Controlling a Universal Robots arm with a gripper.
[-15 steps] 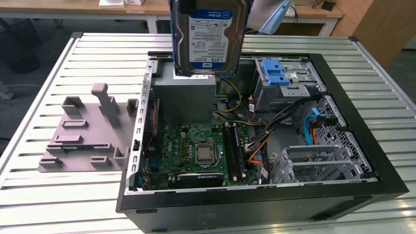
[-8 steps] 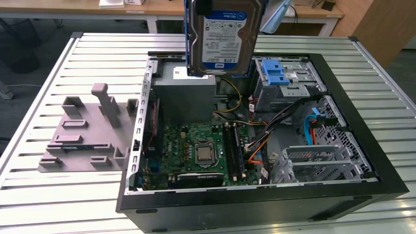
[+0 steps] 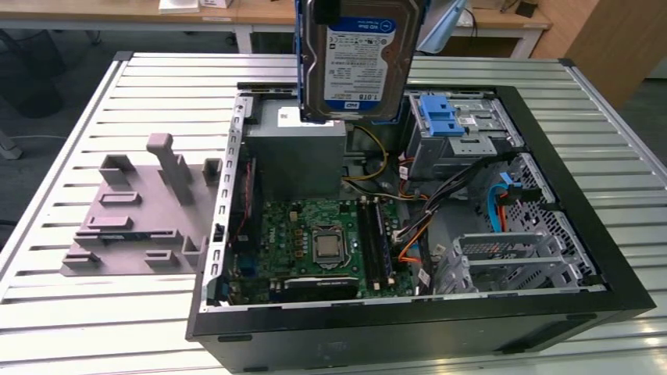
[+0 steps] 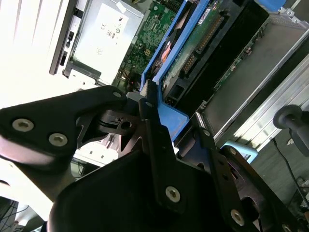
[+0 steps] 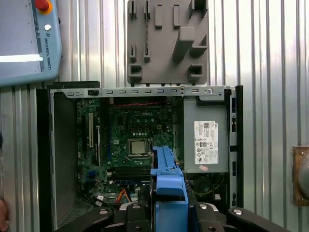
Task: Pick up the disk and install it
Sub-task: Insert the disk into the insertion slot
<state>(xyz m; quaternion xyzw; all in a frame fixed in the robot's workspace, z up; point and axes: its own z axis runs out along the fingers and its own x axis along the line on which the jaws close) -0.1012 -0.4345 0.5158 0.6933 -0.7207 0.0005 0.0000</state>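
Observation:
The disk, a silver-grey drive with a blue-and-white label in a blue carrier, hangs upright above the back of the open computer case, over the power supply. In the second wrist view my gripper is shut on the disk; black fingers clamp the blue carrier's end from both sides. The first wrist view looks straight down past the gripper and the carrier's blue edge into the case.
Inside the case lie the motherboard, the grey power-supply box and a drive bay with a blue latch. A grey fixture block sits on the slatted table at the exterior view's left. A teach pendant lies beside the case.

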